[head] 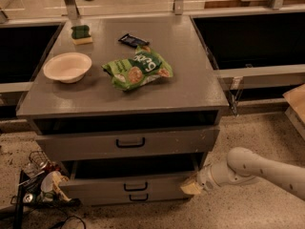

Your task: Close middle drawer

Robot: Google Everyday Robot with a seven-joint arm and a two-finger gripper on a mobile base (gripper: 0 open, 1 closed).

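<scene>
The middle drawer (128,185) stands pulled out from the grey cabinet (190,87), showing a dark open box behind its low grey front and small black handle. My gripper (192,188) comes in from the right on a white arm (259,168). Its tan tip rests against the right end of the drawer front, low near the floor.
On the cabinet top lie a white bowl (67,67), a green snack bag (138,69), a dark bar (132,40) and a green sponge (81,34). A taller drawer front (126,143) sits above, a narrow one (139,197) below. A wire rack of clutter (40,182) stands at floor left.
</scene>
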